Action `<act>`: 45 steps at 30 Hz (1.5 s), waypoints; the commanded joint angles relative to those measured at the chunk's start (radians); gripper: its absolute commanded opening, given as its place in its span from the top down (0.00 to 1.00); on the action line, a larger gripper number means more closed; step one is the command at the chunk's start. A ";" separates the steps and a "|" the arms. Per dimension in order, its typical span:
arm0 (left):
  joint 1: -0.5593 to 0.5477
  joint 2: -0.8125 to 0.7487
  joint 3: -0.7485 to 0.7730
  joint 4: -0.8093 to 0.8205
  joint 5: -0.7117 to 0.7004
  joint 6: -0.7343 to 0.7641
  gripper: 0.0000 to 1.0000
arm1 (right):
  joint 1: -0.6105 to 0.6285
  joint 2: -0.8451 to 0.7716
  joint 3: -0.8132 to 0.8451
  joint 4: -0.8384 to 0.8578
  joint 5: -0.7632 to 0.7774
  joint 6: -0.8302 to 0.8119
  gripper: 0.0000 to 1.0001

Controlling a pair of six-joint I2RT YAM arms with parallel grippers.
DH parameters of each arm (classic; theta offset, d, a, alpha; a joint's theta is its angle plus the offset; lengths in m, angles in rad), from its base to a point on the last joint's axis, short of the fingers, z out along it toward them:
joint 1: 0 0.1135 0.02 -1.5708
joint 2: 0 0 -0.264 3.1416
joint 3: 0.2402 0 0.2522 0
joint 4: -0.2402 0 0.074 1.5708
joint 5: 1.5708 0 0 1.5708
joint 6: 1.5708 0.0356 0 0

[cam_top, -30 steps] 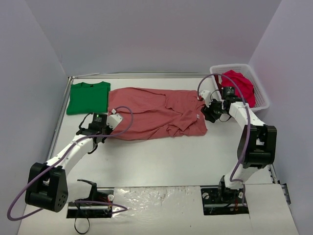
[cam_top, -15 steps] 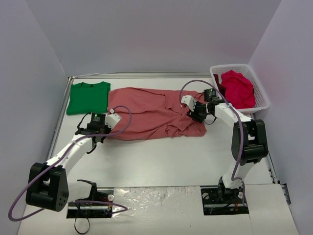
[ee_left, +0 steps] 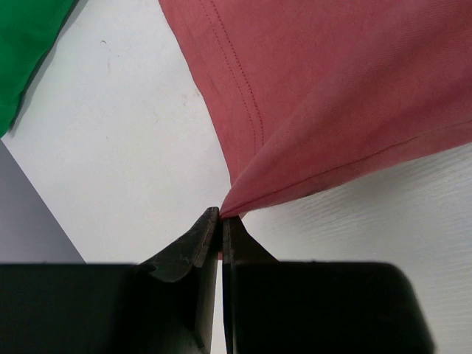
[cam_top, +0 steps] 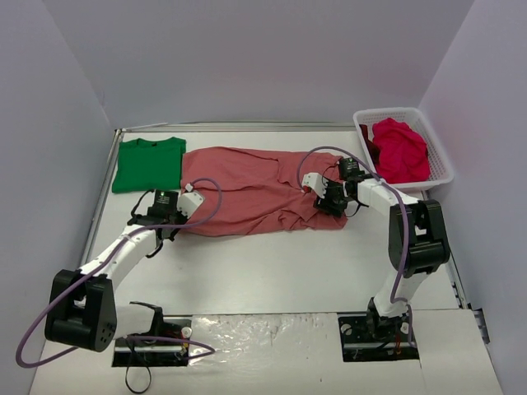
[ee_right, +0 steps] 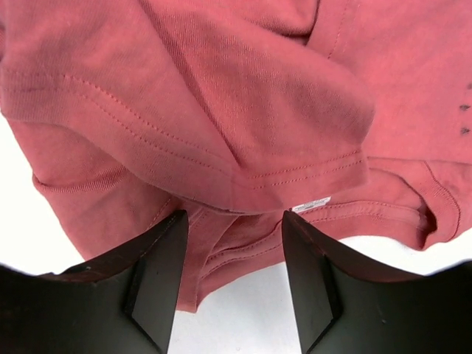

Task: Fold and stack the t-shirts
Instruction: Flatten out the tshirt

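The salmon-pink t-shirt (cam_top: 247, 191) lies spread across the middle of the bench (cam_top: 272, 271), its right end bunched into folds. The left jaws, at the shirt's near left corner, are clenched on the hem, and the cloth is drawn to a point between them. The right jaws stand apart, released, over the rumpled right end, with a folded sleeve edge and a small white label (ee_right: 310, 204) just beyond their tips. The green t-shirt (cam_top: 148, 163) lies flat at the far left, just beside the pink one. The crimson t-shirts (cam_top: 401, 150) sit heaped in the white basket (cam_top: 395, 113) at the far right.
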 commanded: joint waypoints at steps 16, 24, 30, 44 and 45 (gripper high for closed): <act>0.011 0.019 0.019 0.008 -0.007 -0.004 0.98 | 0.037 0.078 0.142 -0.044 0.004 0.047 1.00; 0.011 -0.009 0.031 -0.013 0.010 -0.006 0.98 | 0.036 -0.020 0.160 -0.096 0.045 0.091 1.00; 0.011 -0.086 0.178 -0.136 0.059 0.010 0.98 | 0.022 -0.161 0.272 -0.268 0.039 0.211 1.00; 0.011 -0.480 0.514 -0.652 0.472 0.140 0.98 | 0.003 -0.667 0.384 -0.846 -0.304 0.323 1.00; 0.010 -0.480 0.536 -0.667 0.481 0.141 0.98 | 0.003 -0.675 0.435 -0.857 -0.322 0.325 1.00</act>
